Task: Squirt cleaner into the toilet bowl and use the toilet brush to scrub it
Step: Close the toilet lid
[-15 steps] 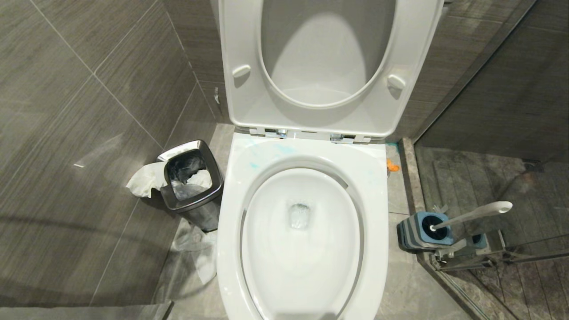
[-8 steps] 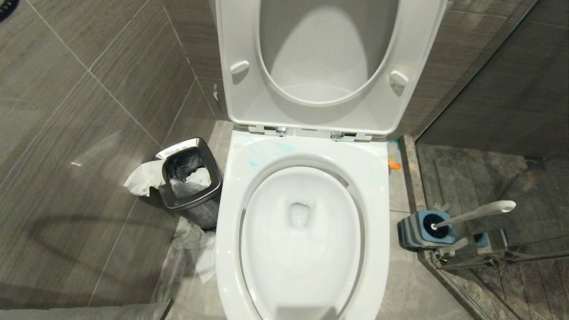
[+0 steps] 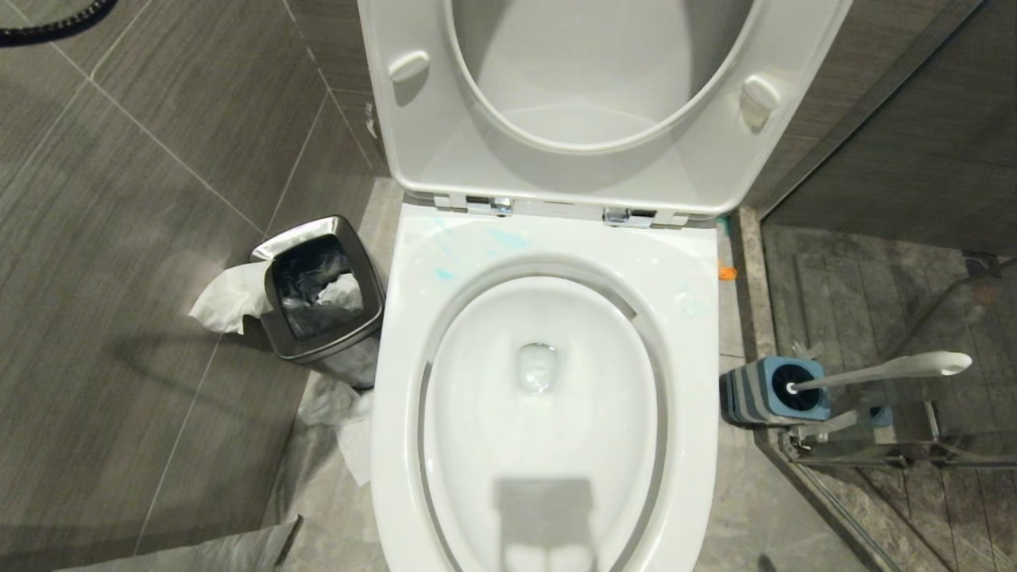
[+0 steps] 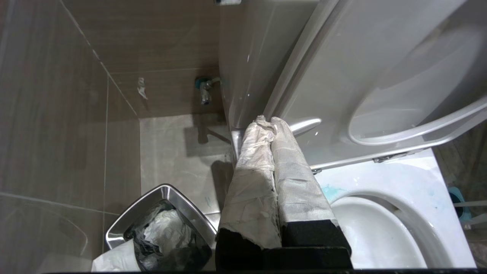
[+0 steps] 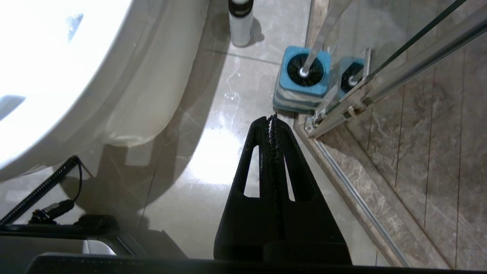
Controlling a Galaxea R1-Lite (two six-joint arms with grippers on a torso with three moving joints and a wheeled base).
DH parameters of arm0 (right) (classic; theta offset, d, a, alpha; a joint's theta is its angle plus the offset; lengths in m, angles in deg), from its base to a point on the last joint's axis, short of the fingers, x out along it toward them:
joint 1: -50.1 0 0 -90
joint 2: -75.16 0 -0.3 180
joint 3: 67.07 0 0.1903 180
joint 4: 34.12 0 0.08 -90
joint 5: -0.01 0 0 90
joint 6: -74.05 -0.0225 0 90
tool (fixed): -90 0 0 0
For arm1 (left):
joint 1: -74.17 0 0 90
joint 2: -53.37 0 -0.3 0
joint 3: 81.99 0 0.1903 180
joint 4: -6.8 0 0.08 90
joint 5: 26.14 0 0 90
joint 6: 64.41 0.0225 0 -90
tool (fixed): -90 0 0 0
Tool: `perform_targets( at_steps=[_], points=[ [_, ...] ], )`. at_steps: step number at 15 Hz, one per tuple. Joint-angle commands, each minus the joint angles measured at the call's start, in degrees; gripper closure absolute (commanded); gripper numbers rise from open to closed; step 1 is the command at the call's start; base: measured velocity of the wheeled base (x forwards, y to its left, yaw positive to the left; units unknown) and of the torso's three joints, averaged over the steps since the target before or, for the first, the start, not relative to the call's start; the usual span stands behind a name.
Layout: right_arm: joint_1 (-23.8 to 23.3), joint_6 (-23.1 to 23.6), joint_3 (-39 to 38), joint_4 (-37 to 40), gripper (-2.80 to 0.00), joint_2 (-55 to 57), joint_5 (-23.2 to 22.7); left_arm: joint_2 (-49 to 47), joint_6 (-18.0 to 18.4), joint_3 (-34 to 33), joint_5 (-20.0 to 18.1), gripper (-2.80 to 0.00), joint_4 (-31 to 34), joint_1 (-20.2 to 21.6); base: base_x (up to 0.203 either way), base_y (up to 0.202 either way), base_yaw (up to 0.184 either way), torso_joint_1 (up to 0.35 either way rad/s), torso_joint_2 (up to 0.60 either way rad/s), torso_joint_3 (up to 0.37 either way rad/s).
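The toilet bowl (image 3: 401, 445) fills the middle of the head view, with its seat and lid (image 3: 429, 159) raised. Thin turquoise smears of cleaner (image 3: 445, 274) lie on the rear rim, and they also show in the left wrist view (image 4: 330, 191). The toilet brush (image 3: 882, 369) leans in its blue-and-grey holder (image 3: 775, 389) on the floor to the right of the bowl. My left gripper (image 4: 269, 122) is shut and empty. Its fingers are wrapped in white paper, and it hangs by the bowl's left rear, above the bin. My right gripper (image 5: 272, 118) is shut over the floor, just short of the holder (image 5: 304, 82).
A square steel bin (image 3: 322, 298) full of paper stands left of the bowl, with tissue (image 3: 226, 298) on the floor beside it. A glass shower door frame (image 3: 874, 453) runs behind the brush holder. A water valve (image 4: 205, 89) sticks out of the wall. A white cylinder (image 5: 240, 23) stands on the floor.
The whole head view has shifted: the toilet looks larger and closer, and a shadow has grown at the bowl's front. The things themselves have not moved.
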Motion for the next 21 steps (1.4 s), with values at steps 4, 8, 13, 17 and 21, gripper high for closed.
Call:
perform_targets(
  at_steps=[4, 8, 13, 17, 21],
  points=[
    [-0.1, 0.0, 0.0, 0.0, 0.0, 0.0, 0.0, -2.7, -1.6, 1.8, -1.7, 0.0, -3.7, 0.0, 0.0, 0.0, 0.0, 0.006, 0.0, -0.073],
    [0.0, 0.0, 0.0, 0.0, 0.0, 0.0, 0.0, -7.8, -6.3, 1.8, -6.6, 0.0, -16.2, 0.2, 0.0, 0.0, 0.0, 0.0, 0.0, 0.0],
    [0.0, 0.0, 0.0, 0.0, 0.0, 0.0, 0.0, -12.6, -7.6, 2.1, -7.8, 0.0, -19.6, 0.4, 0.0, 0.0, 0.0, 0.0, 0.0, 0.0],
    [0.0, 0.0, 0.0, 0.0, 0.0, 0.0, 0.0, -17.0, -7.5, 2.3, -9.3, 0.0, -28.8, 1.1, 0.0, 0.0, 0.0, 0.0, 0.0, 0.0],
    [0.0, 0.0, 0.0, 0.0, 0.0, 0.0, 0.0, -18.7, -7.3, 2.4, -9.3, 0.0, -31.4, 2.0, 0.0, 0.0, 0.0, 0.0, 0.0, 0.0]
  ],
)
